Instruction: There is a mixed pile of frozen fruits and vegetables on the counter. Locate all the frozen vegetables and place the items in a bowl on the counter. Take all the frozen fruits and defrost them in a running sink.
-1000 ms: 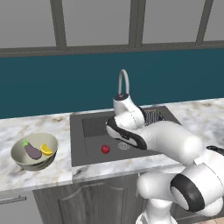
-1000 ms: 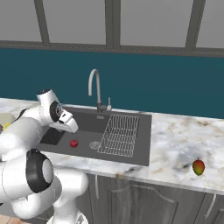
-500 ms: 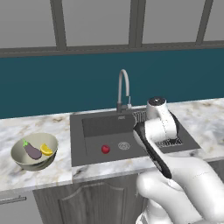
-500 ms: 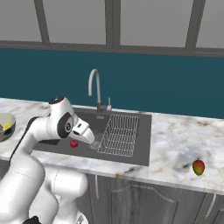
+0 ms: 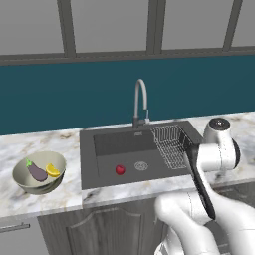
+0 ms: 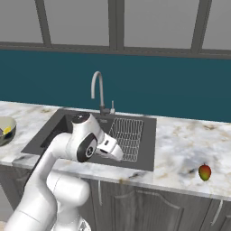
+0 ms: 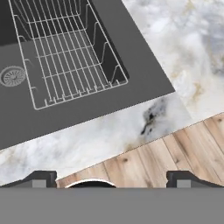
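My gripper (image 7: 112, 178) is open with nothing between its widely spread tips. It looks down on the sink's front right corner, the wire rack (image 7: 65, 52) and the counter edge (image 7: 131, 131). A glossy red fruit (image 5: 120, 170) lies on the floor of the dark sink (image 5: 107, 149), left of the drain (image 5: 141, 166). The orange-red fruit (image 6: 205, 172) rests on the counter (image 6: 180, 144), far right of the sink. At the left stands the pale bowl (image 5: 25, 182), holding the purple eggplant (image 5: 37, 172) and the yellow-orange piece (image 5: 52, 170).
The curved chrome faucet (image 5: 141, 102) rises behind the basin. The wire rack (image 6: 126, 133) fills the sink's right part. My white arm (image 6: 83, 142) bends over the sink's front rim. Wooden floor (image 7: 175, 153) shows below the counter edge.
The arm has swung right, from low over the red fruit in the sink to the basin's front right corner. The red fruit stays on the sink floor. The jaws have stayed open.
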